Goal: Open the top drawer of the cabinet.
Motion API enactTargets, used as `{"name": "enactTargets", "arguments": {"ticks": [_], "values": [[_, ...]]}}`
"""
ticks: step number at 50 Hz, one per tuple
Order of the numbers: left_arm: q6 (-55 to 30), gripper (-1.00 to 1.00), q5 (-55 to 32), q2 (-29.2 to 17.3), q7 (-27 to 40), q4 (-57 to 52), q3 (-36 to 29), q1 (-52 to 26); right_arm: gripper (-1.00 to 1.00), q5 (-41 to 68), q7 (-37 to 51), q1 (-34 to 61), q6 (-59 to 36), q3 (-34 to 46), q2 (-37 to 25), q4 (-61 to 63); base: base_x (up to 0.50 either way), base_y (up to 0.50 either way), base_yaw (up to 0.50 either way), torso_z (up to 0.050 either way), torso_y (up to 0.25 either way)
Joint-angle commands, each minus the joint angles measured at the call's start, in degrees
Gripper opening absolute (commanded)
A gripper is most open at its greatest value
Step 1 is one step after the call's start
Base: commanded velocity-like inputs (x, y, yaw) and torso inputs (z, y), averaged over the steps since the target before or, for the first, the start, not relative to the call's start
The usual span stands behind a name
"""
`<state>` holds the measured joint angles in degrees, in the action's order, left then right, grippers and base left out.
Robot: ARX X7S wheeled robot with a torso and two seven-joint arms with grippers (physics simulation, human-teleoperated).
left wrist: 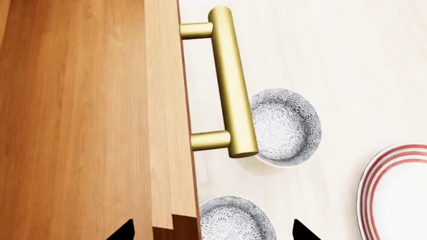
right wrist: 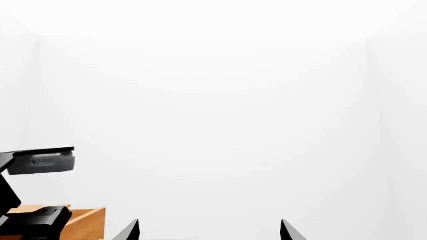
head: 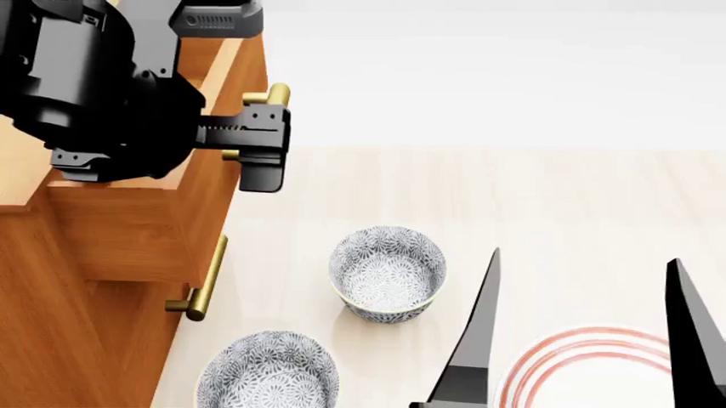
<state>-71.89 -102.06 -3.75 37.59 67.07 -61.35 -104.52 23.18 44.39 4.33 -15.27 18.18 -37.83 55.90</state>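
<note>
The orange-brown cabinet [head: 102, 340] stands at the left in the head view, its front facing right. The top drawer [head: 241, 72] has a brass bar handle [head: 277, 93], largely covered by my left gripper [head: 261, 149]. In the left wrist view the top drawer [left wrist: 73, 125] fills one side and the handle [left wrist: 232, 85] lies ahead. My left gripper [left wrist: 213, 227] is open, its tips wide apart on either side of the drawer's front. My right gripper [head: 584, 255] is open and empty, fingers pointing up at the lower right. Its wrist view [right wrist: 208, 227] shows mostly white wall.
Two patterned grey bowls [head: 388, 272] [head: 270, 370] sit on the pale surface in front of the cabinet, also in the left wrist view [left wrist: 285, 126] [left wrist: 233, 220]. A red-ringed white plate [head: 584, 370] [left wrist: 397, 195] lies by my right gripper. A lower drawer handle [head: 204, 280] shows below.
</note>
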Motion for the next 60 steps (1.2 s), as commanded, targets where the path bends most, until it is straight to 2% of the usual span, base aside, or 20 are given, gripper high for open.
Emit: {"name": "enactTargets", "arguments": {"ticks": [1, 34, 45, 60], "values": [[0.2, 1.0, -2.98, -0.33, 1.61, -1.2, 0.15, 1.86, 1.0, -0.1, 0.1, 0.19, 0.08, 0.34, -0.12, -0.13, 0.0, 0.0, 0.0, 0.0, 0.0], [0.48, 1.0, -9.92, -0.4, 8.91, -7.51, 3.9, 4.65, 1.0, 0.3, 0.59, 0.41, 0.7, 0.74, -0.52, -0.14, 0.0, 0.0, 0.0, 0.0, 0.0], [1.01, 1.0, -11.33, 0.14, 8.53, -7.99, 4.52, 5.67, 1.0, 0.45, 0.93, 0.61, 0.42, 0.93, -0.73, 0.15, -0.01, 0.0, 0.0, 0.0, 0.0], [1.87, 1.0, -16.98, -0.06, 12.08, -10.73, 7.38, 7.45, 1.0, 0.35, 1.04, 0.69, 0.72, 1.25, -0.96, -0.03, -0.01, 0.0, 0.0, 0.0, 0.0]]}}
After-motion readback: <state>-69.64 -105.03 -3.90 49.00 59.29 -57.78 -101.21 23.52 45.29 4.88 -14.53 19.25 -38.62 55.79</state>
